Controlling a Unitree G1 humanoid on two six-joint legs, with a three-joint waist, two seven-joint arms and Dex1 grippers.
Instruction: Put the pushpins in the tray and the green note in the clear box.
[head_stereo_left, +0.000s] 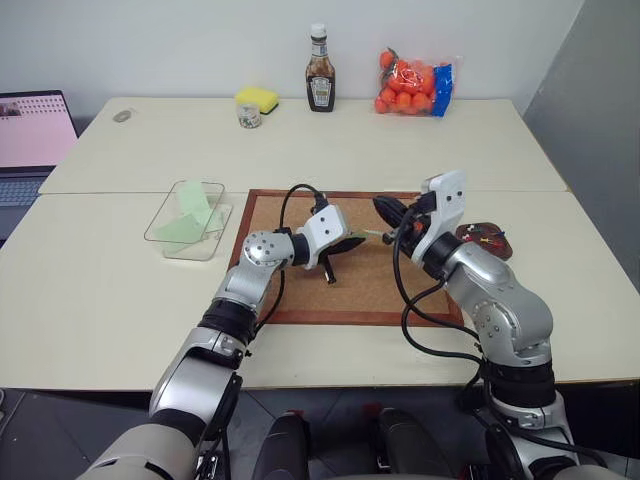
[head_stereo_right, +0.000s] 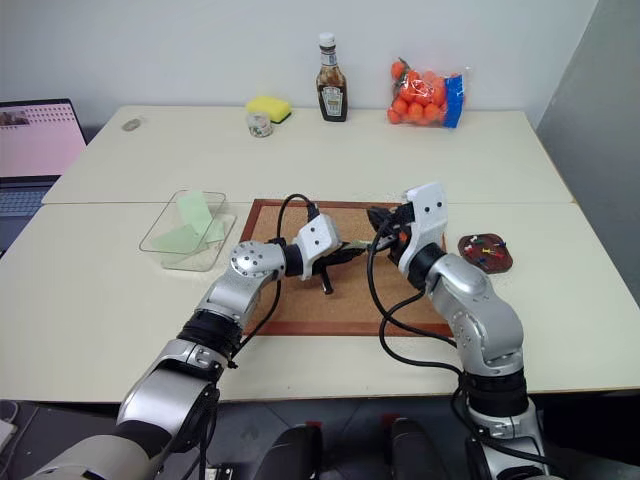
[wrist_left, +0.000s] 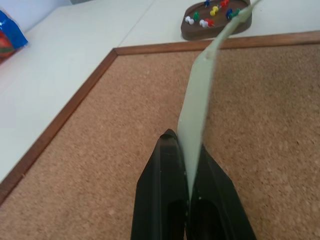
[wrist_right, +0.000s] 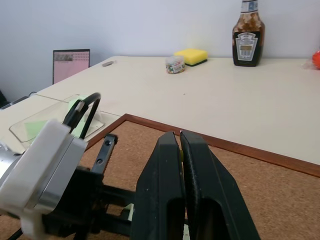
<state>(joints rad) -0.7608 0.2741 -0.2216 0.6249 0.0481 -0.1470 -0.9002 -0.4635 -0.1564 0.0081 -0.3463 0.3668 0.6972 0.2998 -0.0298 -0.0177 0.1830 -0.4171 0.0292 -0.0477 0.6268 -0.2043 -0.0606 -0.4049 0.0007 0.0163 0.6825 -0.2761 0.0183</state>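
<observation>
green note (wrist_left: 199, 100) pinched in left pincer (wrist_left: 189, 192)

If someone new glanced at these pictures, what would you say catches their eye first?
Most striking is the left pincer, shut on a pale green note that it holds edge-up over the corkboard at the table's centre. Facing it from the right is the right pincer, also shut. Green notes already lie in the clear box left of the board, and coloured pushpins fill the brown tray to its right.
</observation>
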